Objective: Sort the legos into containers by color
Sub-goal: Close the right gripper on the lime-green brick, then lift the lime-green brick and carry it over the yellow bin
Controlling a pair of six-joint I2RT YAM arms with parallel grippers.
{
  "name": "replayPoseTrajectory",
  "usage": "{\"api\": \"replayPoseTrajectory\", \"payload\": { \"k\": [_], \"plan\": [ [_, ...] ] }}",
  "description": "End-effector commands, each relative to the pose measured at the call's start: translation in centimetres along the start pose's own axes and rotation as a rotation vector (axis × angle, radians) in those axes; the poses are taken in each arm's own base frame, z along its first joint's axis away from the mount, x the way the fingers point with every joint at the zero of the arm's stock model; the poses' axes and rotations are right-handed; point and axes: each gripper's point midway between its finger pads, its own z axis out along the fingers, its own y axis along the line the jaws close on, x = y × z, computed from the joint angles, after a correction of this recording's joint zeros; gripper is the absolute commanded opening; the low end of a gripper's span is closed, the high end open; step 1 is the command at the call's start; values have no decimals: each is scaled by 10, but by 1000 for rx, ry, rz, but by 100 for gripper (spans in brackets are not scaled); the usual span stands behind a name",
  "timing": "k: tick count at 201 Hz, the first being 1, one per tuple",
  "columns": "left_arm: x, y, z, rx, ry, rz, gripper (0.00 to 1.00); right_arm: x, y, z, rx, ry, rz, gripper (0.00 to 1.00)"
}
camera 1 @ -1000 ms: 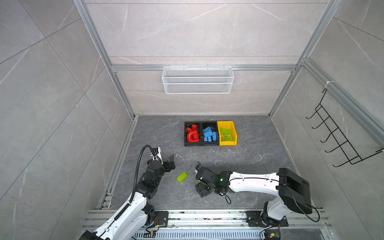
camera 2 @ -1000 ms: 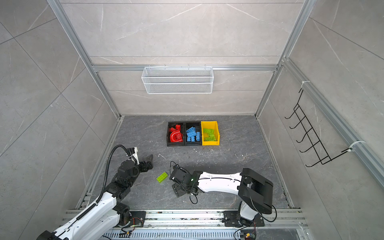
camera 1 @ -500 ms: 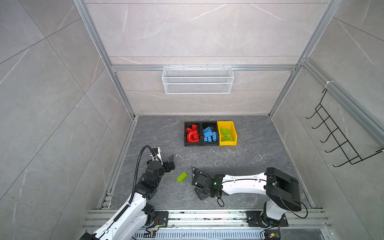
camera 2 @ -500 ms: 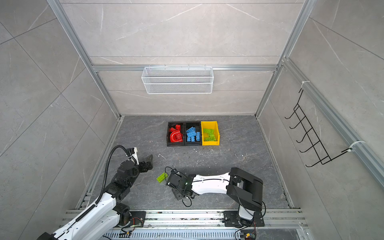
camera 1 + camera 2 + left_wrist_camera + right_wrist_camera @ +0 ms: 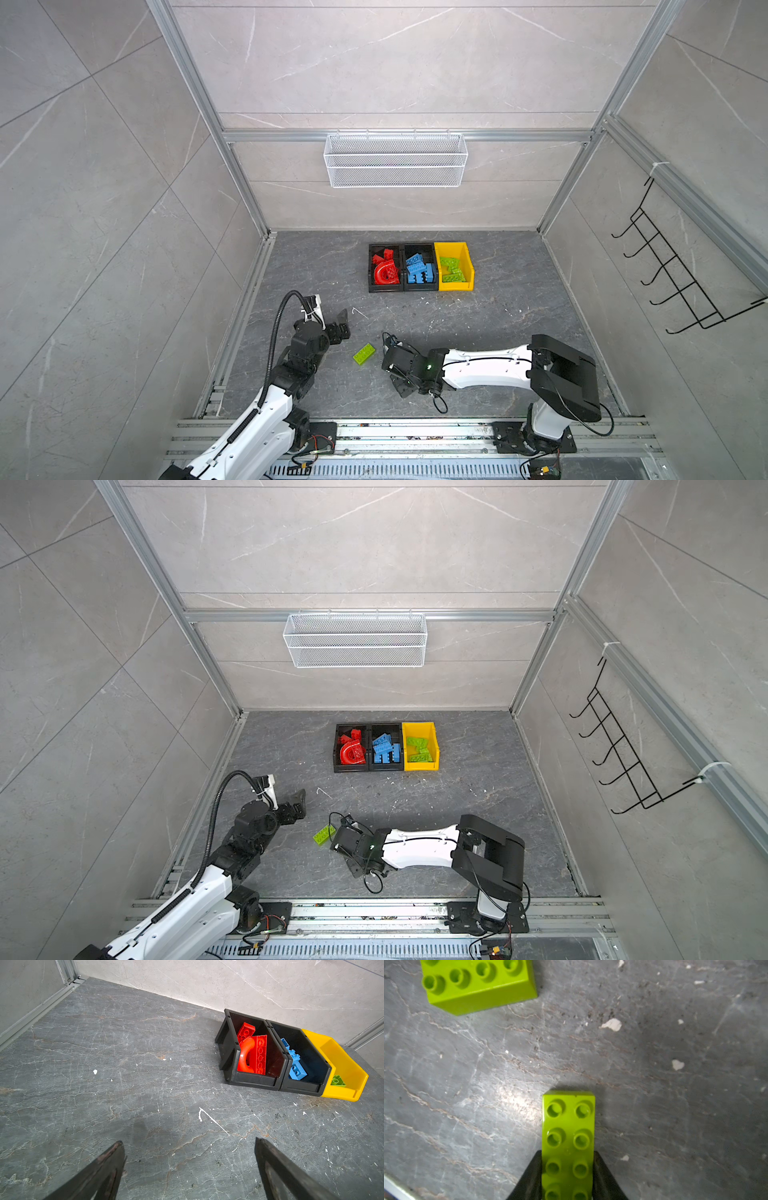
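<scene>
My right gripper [image 5: 568, 1159] is closed on a lime green 2x4 brick [image 5: 568, 1126]: the two black fingers [image 5: 533, 1176] press against its long sides near one end, and the other end sticks out in front of them, studs up. This gripped brick is low over the grey stone tabletop [image 5: 654, 1084], at the near side of the table. I cannot tell if it touches the surface. In both top views my wrist hides it. A second lime green brick [image 5: 477, 982] lies loose on the tabletop, near the gripped one but apart from it. In both top views it sits between my two arms [image 5: 364, 354] [image 5: 324, 834], just beside my right wrist. My left gripper [image 5: 189, 1141] is wide apart and holds nothing; it hangs above bare tabletop, well apart from the bins. The three bins stand joined in a row near the back wall. The outer black bin [image 5: 255, 1081] holds red bricks [image 5: 260, 1053] and a red arch piece [image 5: 246, 1051]. The middle black bin [image 5: 301, 1086] holds blue bricks [image 5: 297, 1068]. The yellow bin [image 5: 349, 1068] holds lime green bricks [image 5: 453, 270]. A white wire mesh basket [image 5: 395, 162] hangs on the back wall above them.
</scene>
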Motion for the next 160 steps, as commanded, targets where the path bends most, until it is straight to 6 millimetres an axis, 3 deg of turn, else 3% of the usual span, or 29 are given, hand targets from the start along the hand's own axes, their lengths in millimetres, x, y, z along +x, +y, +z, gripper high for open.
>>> {"api": "replayPoseTrajectory", "payload": {
  "k": [1,56,87,104,160],
  "plan": [
    [-12,-2,0,5,-37,-16,99,-9,-2,-10,-1,-56,-3,33],
    [-11,1,-1,-11,-38,-9,99,-21,-10,-29,-11,-116,-18,27],
    [-9,-4,3,7,-14,-3,99,-55,-32,-48,-65,-187,32,26],
    [-7,-5,7,8,8,1,100,-79,-52,-61,-90,-231,56,25],
    [1,-17,15,52,78,-7,99,-160,-158,-86,-71,-393,179,24]
  ]
}}
